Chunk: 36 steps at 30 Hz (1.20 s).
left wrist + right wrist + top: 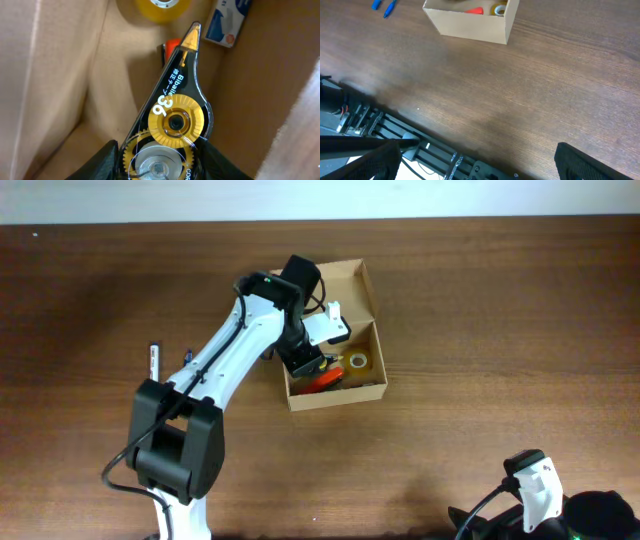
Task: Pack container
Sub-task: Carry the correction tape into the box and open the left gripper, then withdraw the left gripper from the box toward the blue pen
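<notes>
Brown wooden table (480, 330) carries the open tan cardboard box (335, 398) mid-table. Left hand (160, 162), inside it, grips a black gold-geared correction-tape dispenser (172, 105) near a yellow tape roll (358, 363). Right hand (477, 157) gapes empty, well apart. Two blue pens (384, 6) lie outside

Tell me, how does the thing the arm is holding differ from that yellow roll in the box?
The correction tape dispenser is teardrop-shaped, clear and dark with gold gear wheels; the yellow tape roll is a plain round ring. The dispenser is pinched in the left gripper, tip pointing into the box; the roll lies loose on the box floor, touched by nothing. Both sit within the cardboard walls.
</notes>
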### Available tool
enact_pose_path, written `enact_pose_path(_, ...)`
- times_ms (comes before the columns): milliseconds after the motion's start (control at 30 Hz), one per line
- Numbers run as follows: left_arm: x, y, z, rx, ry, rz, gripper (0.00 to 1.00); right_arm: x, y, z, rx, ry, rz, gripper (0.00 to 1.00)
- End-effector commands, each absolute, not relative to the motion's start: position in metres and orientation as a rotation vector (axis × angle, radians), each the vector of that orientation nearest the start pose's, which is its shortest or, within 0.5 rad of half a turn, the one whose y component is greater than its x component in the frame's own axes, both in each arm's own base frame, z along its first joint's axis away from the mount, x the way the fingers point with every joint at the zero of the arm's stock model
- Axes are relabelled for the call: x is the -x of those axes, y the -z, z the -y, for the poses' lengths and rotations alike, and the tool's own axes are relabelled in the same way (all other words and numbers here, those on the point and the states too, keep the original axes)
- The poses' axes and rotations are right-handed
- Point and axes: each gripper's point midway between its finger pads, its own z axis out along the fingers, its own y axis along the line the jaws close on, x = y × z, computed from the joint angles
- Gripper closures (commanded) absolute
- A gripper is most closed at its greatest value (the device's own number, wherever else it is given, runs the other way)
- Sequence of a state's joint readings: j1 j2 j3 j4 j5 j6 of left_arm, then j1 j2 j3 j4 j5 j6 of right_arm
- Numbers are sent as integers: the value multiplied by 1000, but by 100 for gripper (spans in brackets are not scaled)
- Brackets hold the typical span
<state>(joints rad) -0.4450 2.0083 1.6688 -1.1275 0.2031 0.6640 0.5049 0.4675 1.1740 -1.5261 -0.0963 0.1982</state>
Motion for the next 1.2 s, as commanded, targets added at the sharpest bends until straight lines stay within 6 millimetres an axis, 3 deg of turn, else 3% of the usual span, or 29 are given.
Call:
enact_pose_path(0,-352,-79,209,-1627,311,-2516,98,-78,-257,-63,434,-445,-2394,1)
enact_pose_path(67,-352,-74,209,-1625,309,-2513,95,-78,-257,-63,434,-445,-2394,1)
enact_pose_path(233,-353,-73,209,-1624,308,-2510,60,-78,-257,-63,434,-445,-2394,1)
enact_pose_path(367,-353,-73,209,-1624,309,-2511,59,-78,-257,-63,434,-445,-2394,1)
enact_pose_path(500,-353,-73,208,-1624,303,-2512,49,-78,-257,-63,434,-445,-2394,1)
enact_pose_path(867,-355,-76,209,-1605,298,-2516,50,-78,-257,-63,434,-445,-2394,1)
enact_pose_path(1000,-362,-96,212,-1538,287,-2494,51,-78,-257,-63,434,-445,-2394,1)
enact_pose_path(1167,-370,-157,215,-1445,254,-2370,51,-78,-257,-63,434,-445,-2394,1)
